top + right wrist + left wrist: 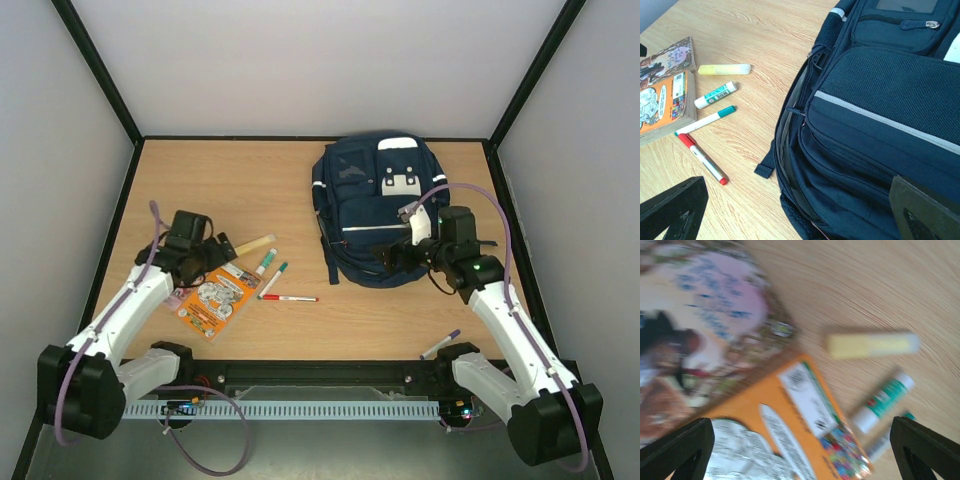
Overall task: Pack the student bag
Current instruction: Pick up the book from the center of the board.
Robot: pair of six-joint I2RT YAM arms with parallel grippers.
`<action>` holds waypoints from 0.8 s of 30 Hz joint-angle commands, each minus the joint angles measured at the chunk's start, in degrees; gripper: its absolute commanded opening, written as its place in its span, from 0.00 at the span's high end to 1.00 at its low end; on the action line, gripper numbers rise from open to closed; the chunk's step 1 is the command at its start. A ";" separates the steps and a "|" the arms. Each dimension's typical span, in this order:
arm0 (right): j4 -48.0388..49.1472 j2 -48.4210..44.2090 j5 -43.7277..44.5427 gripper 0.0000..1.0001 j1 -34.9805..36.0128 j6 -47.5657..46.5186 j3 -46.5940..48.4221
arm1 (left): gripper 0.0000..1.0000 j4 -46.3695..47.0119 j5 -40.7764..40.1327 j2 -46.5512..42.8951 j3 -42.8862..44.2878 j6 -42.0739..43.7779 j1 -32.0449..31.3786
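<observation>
Left gripper (800,442): jaws wide, nothing held, wrist pitched down over the orange book (212,298); view blurred, probably lining up a pick. Red pen (290,298) lies loose alongside, awaiting packing. Student bag (385,205) flat at far right, front up. Right gripper (800,210) wide, empty, hovering at its near edge

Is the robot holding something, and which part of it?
Nothing is held: the left gripper and the right gripper both stand open and empty.

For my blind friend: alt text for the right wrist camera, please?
A navy bag fills the right side of a wooden table; left of it lie two books, a yellow marker, a green-white glue stick and two pens.
</observation>
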 commanded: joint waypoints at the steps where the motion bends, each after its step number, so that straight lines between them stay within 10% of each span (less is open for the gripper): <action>1: -1.30 -1.07 -1.63 0.00 -0.13 -1.16 -0.24 | 0.01 -7.53 0.75 0.29 -1.67 0.47 10.47; 24: -2.56 -1.37 -3.75 0.00 -0.18 -2.74 -0.46 | 0.02 -8.11 9.70 -5.16 -15.68 -9.92 11.73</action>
